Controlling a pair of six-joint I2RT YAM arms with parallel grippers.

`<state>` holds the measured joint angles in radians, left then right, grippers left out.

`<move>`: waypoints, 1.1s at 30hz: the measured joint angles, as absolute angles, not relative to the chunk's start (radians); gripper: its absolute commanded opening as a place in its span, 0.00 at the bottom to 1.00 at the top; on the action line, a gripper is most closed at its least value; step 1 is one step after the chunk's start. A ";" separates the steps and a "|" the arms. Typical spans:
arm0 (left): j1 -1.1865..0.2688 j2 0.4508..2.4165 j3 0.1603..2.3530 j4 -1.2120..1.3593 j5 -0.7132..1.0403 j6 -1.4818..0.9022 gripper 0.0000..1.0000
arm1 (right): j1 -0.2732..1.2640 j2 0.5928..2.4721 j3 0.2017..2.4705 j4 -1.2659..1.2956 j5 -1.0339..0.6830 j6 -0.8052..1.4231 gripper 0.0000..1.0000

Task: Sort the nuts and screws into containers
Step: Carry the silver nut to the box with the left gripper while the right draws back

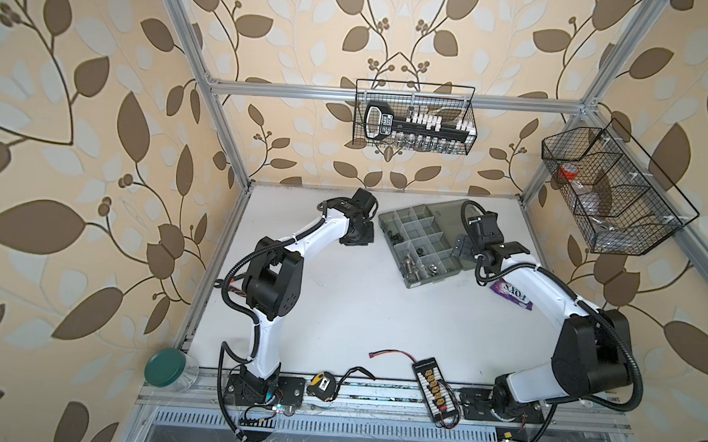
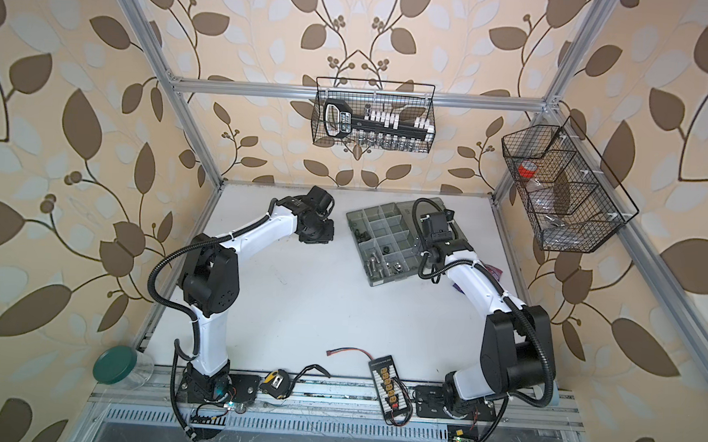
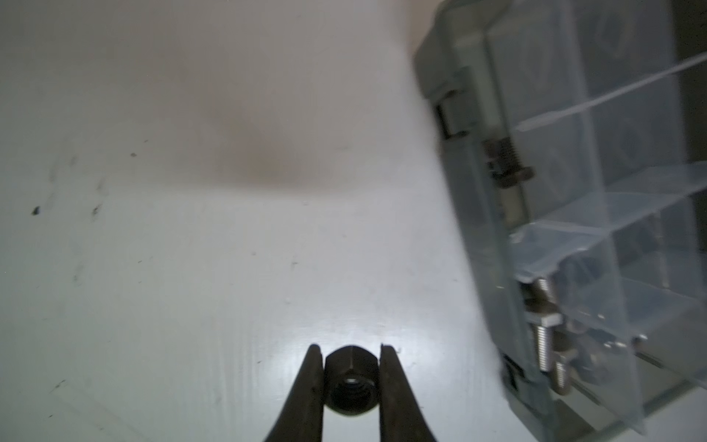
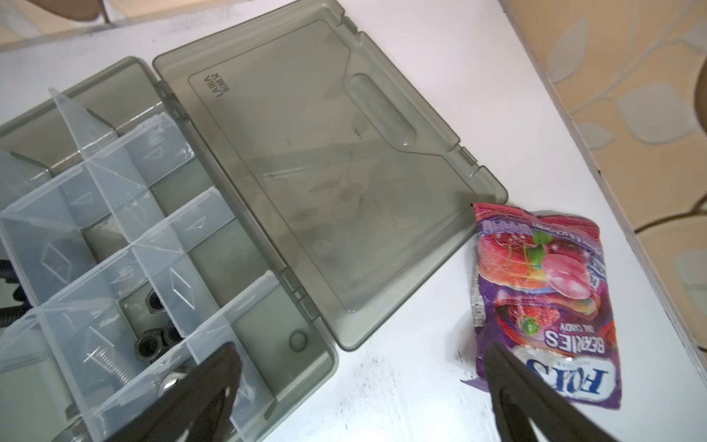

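Note:
My left gripper (image 3: 350, 349) is shut on a black nut (image 3: 350, 382), held a little above the white table, left of the organizer case (image 1: 390, 219). In both top views the case lies open, its lid (image 4: 325, 172) flat on the table. Its containers hold black screws (image 1: 393, 234), black nuts (image 4: 153, 336), silver screws (image 1: 410, 263) and silver nuts (image 1: 435, 270). Through the case wall a black screw (image 3: 505, 164) and silver screws (image 3: 543, 344) show. My right gripper (image 4: 361, 350) stands open and empty over the case's near corner and the table beside it.
A purple candy bag (image 4: 543, 306) lies right of the lid, under my right arm. Two black wire baskets (image 1: 416, 117) (image 1: 612, 190) hang on the frame. A tape measure (image 1: 322, 384), charger board (image 1: 433, 384), red-black cable (image 1: 391, 354) and green-lidded jar (image 1: 166, 366) sit along the front.

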<state>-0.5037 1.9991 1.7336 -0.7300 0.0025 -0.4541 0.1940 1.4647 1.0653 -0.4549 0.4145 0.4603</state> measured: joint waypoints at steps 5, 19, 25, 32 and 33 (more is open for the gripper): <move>-0.580 2.068 1.893 -0.702 0.047 -0.456 0.15 | 0.175 1.406 1.037 -0.426 0.404 0.472 1.00; -0.706 2.340 2.189 -0.666 0.130 -0.453 0.16 | 0.175 1.368 1.009 -0.411 0.376 0.476 1.00; -0.714 2.378 2.210 -0.661 0.151 -0.454 0.17 | 0.175 1.365 1.009 -0.406 0.368 0.475 1.00; -0.714 2.416 2.256 -0.662 0.150 -0.451 0.25 | 0.175 1.355 1.009 -0.406 0.358 0.474 1.00; -0.714 2.418 2.257 -0.662 0.149 -0.451 0.27 | 0.175 1.353 1.009 -0.406 0.356 0.474 1.00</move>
<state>-0.7139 2.4176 2.2566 -0.6621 0.1493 -0.4511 0.1753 1.3529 1.0088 -0.4057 0.3565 0.4744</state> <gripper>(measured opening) 0.241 0.995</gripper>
